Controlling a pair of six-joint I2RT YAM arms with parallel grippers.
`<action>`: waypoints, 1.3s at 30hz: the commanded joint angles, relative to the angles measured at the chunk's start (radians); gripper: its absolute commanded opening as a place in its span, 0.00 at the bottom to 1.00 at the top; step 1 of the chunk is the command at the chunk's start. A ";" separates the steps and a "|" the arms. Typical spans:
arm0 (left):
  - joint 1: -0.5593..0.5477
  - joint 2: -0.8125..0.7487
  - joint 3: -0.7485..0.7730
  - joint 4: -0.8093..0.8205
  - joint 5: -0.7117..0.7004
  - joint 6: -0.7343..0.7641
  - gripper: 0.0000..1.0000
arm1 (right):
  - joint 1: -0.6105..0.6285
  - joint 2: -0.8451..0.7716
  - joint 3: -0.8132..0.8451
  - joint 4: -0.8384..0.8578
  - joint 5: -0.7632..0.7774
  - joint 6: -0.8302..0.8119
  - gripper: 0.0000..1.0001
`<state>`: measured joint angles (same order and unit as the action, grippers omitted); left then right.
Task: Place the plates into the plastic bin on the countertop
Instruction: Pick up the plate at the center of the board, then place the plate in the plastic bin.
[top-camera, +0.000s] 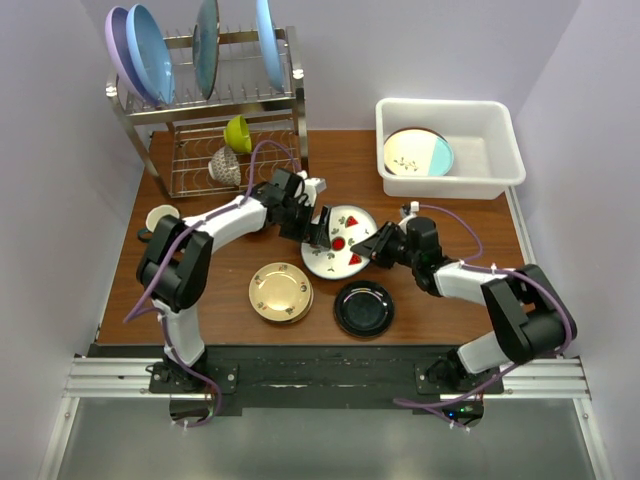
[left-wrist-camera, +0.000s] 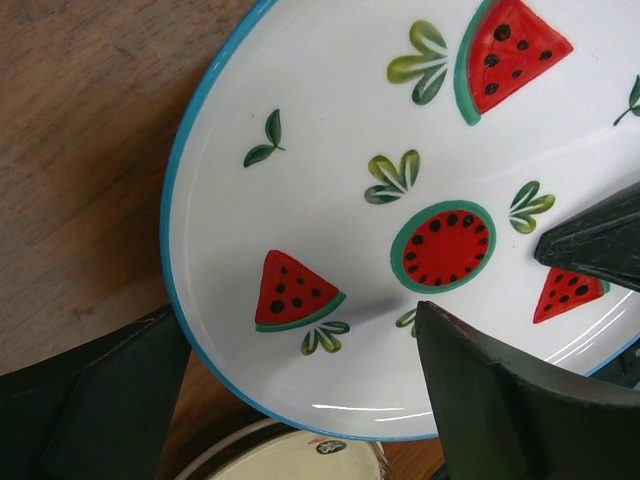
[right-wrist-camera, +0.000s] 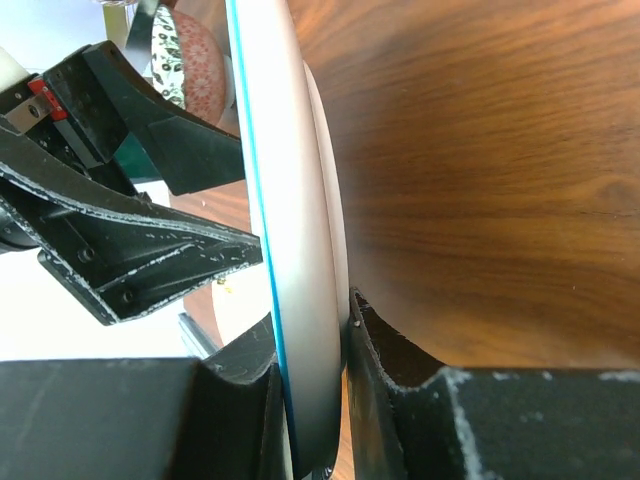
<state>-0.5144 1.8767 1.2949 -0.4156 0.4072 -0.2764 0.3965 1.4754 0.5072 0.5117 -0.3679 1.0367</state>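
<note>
Black plate (top-camera: 363, 307) and gold plate (top-camera: 280, 292) wait untouched near, one cream-and-teal plate (top-camera: 418, 152) sits in the far bin (top-camera: 500, 150), right tool (top-camera: 366, 250) clamps the watermelon plate (top-camera: 338, 243), left tool (top-camera: 320, 232) spread apart.

Glossy glazed watermelon plate (left-wrist-camera: 330, 200), wood-grain countertop (left-wrist-camera: 80, 150), wht plastic bin (top-camera: 515, 150), metal rack (top-camera: 240, 98).

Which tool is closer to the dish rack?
Left. The left tool hangs open over the edge of the watermelon plate nearest the rack; the right tool grips the plate's opposite rim, farther away.
</note>
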 joint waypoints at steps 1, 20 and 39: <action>-0.022 -0.090 0.046 -0.002 0.009 0.031 0.96 | 0.013 -0.111 0.079 -0.054 0.030 -0.052 0.00; -0.019 -0.292 0.035 -0.037 -0.139 0.074 1.00 | 0.011 -0.398 0.177 -0.588 0.176 -0.125 0.00; -0.018 -0.395 -0.051 -0.038 -0.146 0.051 1.00 | 0.010 -0.454 0.338 -0.768 0.238 -0.127 0.00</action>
<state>-0.5323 1.5253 1.2697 -0.4591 0.2726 -0.2245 0.4057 1.0191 0.7094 -0.3580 -0.1223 0.9070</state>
